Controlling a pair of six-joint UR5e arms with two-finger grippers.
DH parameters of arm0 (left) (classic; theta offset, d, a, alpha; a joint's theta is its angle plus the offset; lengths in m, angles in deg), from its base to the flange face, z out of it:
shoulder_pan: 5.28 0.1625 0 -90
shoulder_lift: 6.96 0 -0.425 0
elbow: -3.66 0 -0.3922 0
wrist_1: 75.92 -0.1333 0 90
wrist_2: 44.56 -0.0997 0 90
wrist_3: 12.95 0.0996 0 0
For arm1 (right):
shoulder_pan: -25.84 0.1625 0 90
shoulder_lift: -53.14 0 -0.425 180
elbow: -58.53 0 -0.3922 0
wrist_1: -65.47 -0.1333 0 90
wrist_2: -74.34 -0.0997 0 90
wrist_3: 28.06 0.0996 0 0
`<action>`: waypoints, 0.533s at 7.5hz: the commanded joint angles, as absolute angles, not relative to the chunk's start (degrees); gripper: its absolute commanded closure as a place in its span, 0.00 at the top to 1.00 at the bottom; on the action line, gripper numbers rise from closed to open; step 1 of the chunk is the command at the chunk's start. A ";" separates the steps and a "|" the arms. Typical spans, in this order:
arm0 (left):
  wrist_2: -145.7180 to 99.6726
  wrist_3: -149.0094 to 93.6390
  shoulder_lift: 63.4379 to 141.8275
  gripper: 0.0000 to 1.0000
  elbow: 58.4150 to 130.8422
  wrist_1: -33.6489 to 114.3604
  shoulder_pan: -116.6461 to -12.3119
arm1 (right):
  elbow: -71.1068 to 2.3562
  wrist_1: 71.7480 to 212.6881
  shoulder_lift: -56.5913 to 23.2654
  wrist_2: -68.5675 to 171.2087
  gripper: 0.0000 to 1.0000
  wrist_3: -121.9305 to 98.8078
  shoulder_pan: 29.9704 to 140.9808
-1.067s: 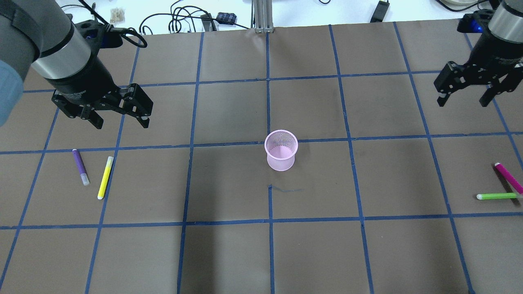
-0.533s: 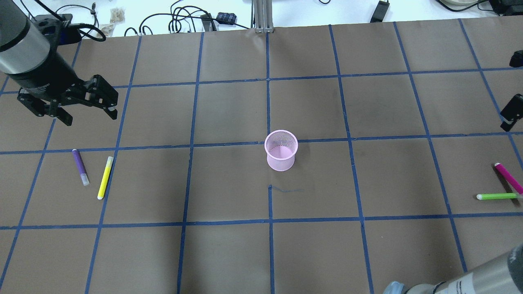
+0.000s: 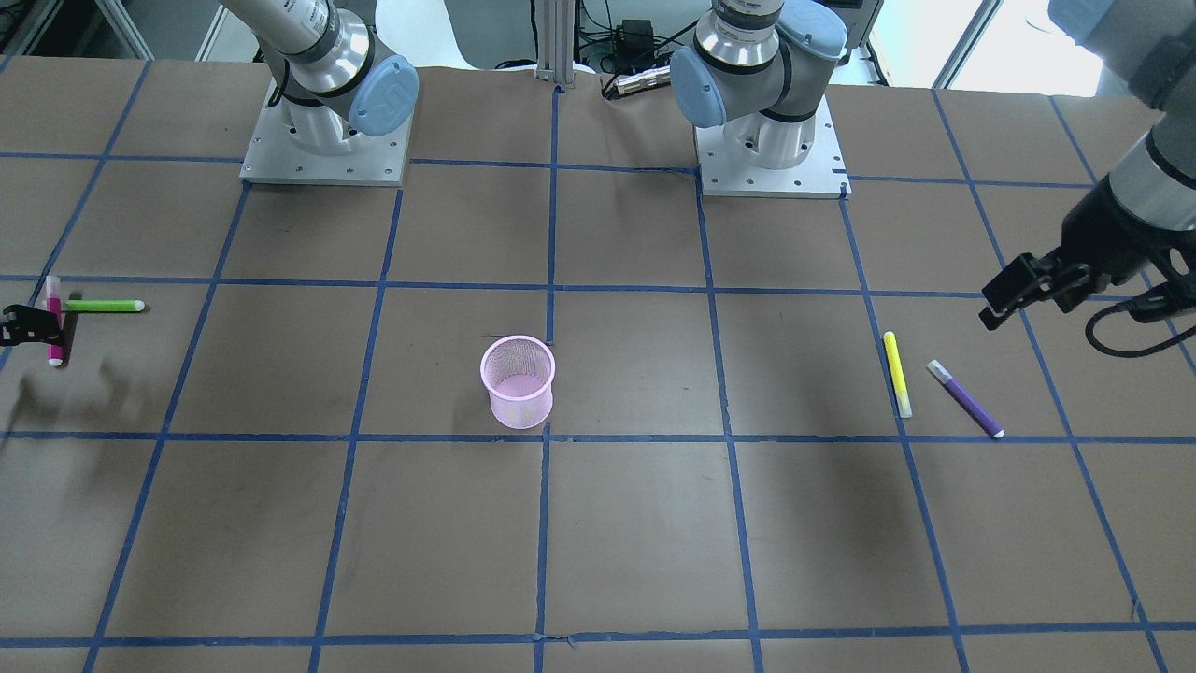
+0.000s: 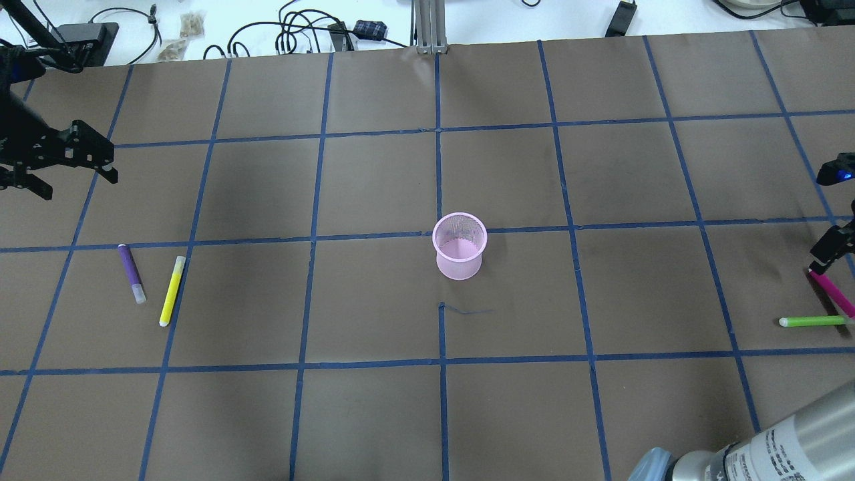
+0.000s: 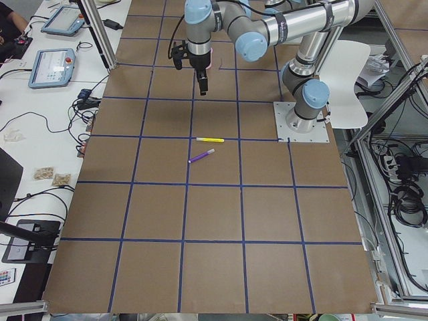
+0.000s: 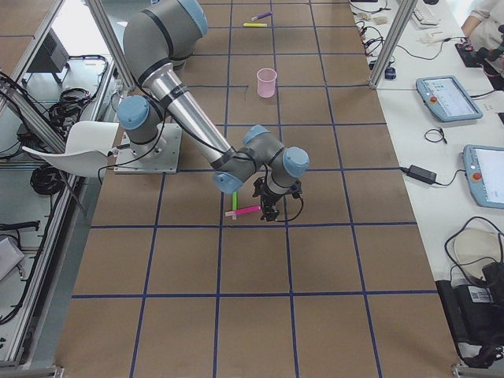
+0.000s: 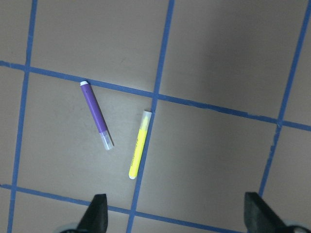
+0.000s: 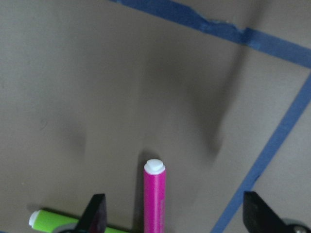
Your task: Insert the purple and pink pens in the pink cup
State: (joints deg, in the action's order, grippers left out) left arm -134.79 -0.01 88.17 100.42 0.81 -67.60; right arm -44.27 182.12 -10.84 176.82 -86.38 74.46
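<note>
The pink mesh cup (image 4: 459,246) stands upright mid-table. The purple pen (image 4: 131,272) lies flat at the left, beside a yellow pen (image 4: 172,290). My left gripper (image 4: 79,187) is open and empty, raised above and behind the purple pen, which shows in the left wrist view (image 7: 96,115). The pink pen (image 4: 831,291) lies at the right edge, crossing a green pen (image 4: 811,321). My right gripper (image 8: 173,195) is open, low over the table, its jaws on either side of the pink pen's white-capped end (image 8: 154,196).
The green pen (image 8: 53,221) lies under the right gripper's left finger. The yellow pen (image 7: 138,151) lies close beside the purple one. The right arm's elbow (image 4: 768,451) hangs over the near right corner. Cables and boxes lie along the table's far edge.
My left gripper has moved further left, toward the table edge. My right gripper has come forward and down onto the pink pen's end. The pens and cup have not moved.
</note>
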 commanded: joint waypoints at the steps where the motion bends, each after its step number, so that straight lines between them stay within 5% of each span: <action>1: -134.91 0.32 92.43 1.00 103.40 -4.90 -62.79 | -46.59 184.13 -11.01 176.91 0.89 -86.34 74.27; 4: -134.38 0.23 100.41 1.00 103.59 -9.12 -59.78 | -46.59 182.72 -11.02 177.00 0.42 -86.42 74.27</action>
